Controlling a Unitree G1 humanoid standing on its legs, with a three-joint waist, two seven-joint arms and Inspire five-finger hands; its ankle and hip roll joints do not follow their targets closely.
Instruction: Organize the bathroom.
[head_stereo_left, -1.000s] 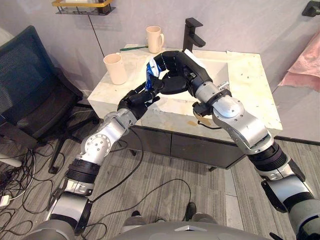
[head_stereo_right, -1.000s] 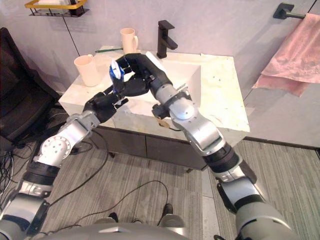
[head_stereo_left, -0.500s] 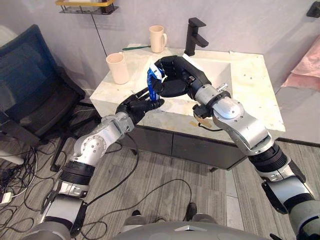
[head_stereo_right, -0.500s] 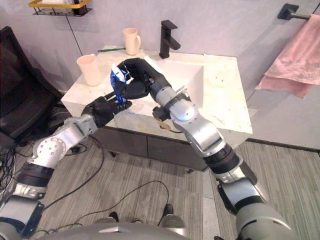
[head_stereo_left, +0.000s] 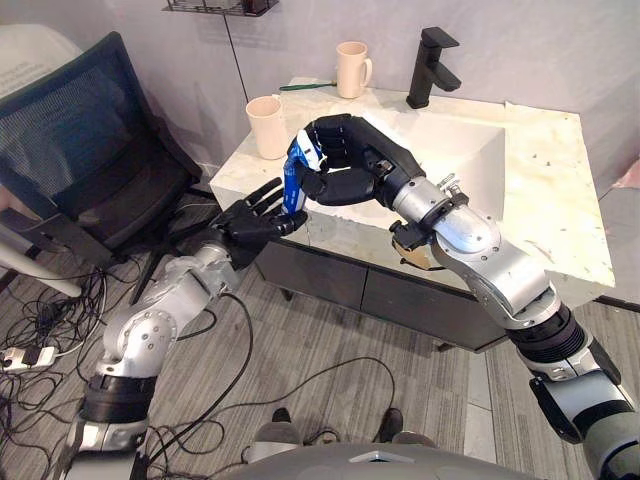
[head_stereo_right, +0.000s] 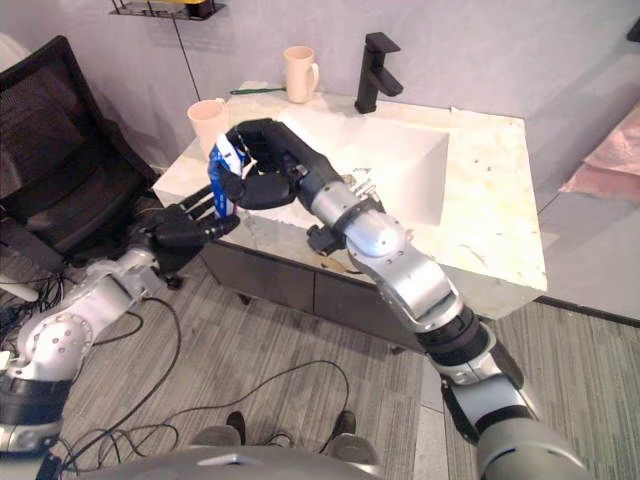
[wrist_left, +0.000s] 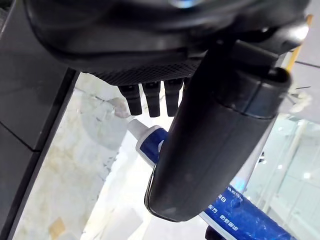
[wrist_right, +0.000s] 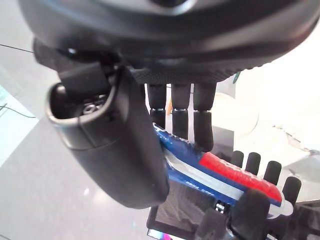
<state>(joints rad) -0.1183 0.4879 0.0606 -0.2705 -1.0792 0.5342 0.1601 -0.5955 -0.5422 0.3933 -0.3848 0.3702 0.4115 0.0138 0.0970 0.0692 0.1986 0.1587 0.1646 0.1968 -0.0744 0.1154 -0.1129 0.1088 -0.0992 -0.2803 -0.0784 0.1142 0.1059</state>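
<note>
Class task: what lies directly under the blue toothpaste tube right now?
The toothpaste tube is pinched in the right hand. Beneath its lower end sits the left hand, fingers spread open. Whether tube and palm touch is covered.

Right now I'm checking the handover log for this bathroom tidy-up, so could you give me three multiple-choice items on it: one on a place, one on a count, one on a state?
1. Where is the black faucet?
A. at the back edge of the sink
B. on the floor
C. on the office chair

2. How many cream cups stand on the counter?
A. one
B. two
C. four

3. What state is the right hand in?
A. open and flat on the counter
B. curled round the blue toothpaste tube
C. holding a cup

Answers:
1 A, it rises behind the basin.
2 B, one near the left edge, one further back.
3 B, the right wrist view shows thumb and fingers pinching the tube.
</note>
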